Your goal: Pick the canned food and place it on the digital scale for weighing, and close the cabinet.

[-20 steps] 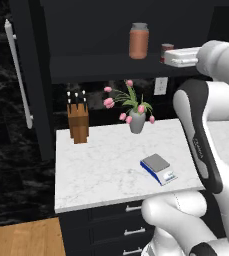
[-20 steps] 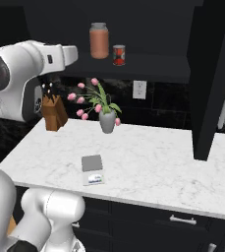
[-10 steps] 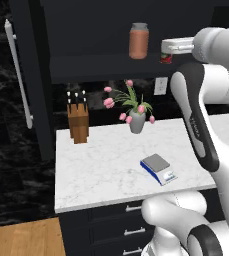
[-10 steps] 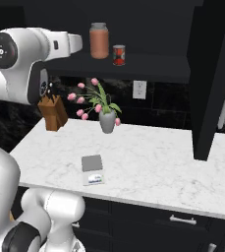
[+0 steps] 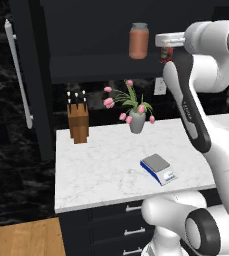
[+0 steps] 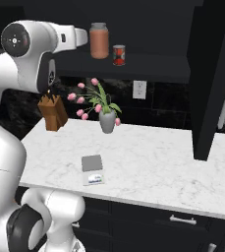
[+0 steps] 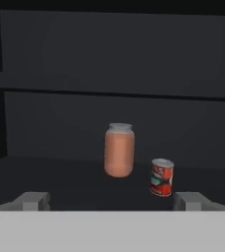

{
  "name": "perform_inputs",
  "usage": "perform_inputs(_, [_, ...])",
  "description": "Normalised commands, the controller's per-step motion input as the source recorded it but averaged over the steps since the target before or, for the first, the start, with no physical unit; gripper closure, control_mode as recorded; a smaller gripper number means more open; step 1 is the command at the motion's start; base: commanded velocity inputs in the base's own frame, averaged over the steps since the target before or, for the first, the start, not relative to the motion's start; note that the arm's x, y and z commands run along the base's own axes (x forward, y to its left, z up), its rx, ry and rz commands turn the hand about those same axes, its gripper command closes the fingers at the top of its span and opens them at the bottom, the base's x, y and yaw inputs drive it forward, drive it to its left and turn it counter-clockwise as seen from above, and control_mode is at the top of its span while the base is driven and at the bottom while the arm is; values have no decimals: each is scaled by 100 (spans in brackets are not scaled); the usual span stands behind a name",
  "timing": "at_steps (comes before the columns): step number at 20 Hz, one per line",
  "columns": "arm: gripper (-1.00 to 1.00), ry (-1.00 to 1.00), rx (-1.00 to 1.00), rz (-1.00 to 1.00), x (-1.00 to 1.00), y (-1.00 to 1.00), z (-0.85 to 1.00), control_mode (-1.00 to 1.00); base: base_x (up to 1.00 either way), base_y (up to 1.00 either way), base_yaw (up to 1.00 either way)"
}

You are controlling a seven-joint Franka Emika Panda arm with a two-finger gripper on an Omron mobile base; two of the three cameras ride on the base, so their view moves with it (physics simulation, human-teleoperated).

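The canned food [image 7: 161, 177], a short red-labelled tin, stands on the shelf of the open cabinet [image 6: 210, 74], just right of a taller orange jar [image 7: 119, 150]. From the right base the tin [image 6: 119, 54] shows beside the jar [image 6: 99, 40]; from the left base my arm partly covers the tin [image 5: 166, 54]. My gripper [image 7: 111, 202] is open, level with the shelf and well short of both, holding nothing. The digital scale [image 6: 92, 169] lies on the counter below, also seen as the scale [image 5: 158, 168].
A vase of pink flowers [image 6: 107, 119] and a knife block [image 6: 53, 112] stand at the back of the white marble counter [image 6: 163, 167]. The left cabinet door [image 5: 28, 75] juts out with its long silver handle [image 5: 17, 70]. Dark drawers [image 6: 182, 221] sit under the counter.
The arm has risen and the hand has swung up and a little left, now level with the cabinet shelf. The jaws stay wide apart. The tin, jar and scale have not moved.
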Motion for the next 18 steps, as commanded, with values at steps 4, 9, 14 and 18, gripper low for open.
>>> perform_inputs(4, [-100,0,0,0,45,0,8,-100,0,0,0])
perform_inputs(9, [-100,0,0,0,55,0,3,-100,0,0,0])
perform_inputs(14, [-100,-3,0,0,55,0,0,-100,0,0,0])
perform_inputs(18, [-100,-3,0,0,24,-15,0,-100,0,0,0])
